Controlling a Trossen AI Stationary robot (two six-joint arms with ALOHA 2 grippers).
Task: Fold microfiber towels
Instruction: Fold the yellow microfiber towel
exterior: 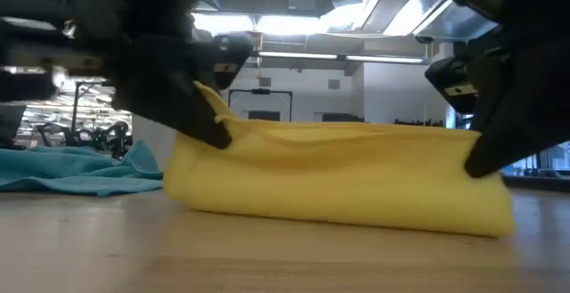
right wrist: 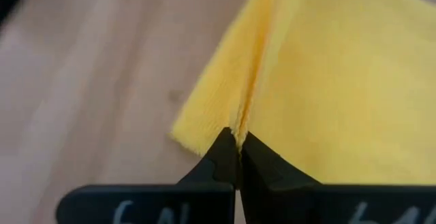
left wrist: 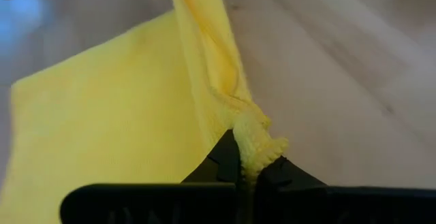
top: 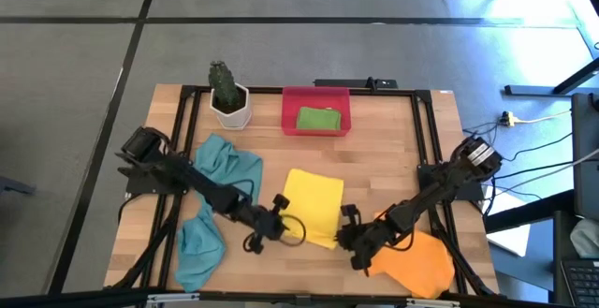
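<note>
both pincers clamped on yellow towel point(top: 314, 205) near corners: left gripper point(top: 284, 222), right gripper point(top: 344, 228); held edge spans between, towel body lies beyond toward tray side.

The wood table point(top: 384, 158) stands on a grey floor point(top: 281, 51) with dark seams. Cables point(top: 538, 144) lie at 3 o'clock, and bright light falls on the floor at 1 o'clock. Ceiling lights point(exterior: 303, 26) and ducts run above the room behind.

Yellow towel point(top: 314, 205) lies folded at the table's centre front, two near corners pinched up. A teal towel sits crumpled at left, an orange one point(top: 421, 261) front right, a folded green one point(top: 318, 119) in a tray.
</note>
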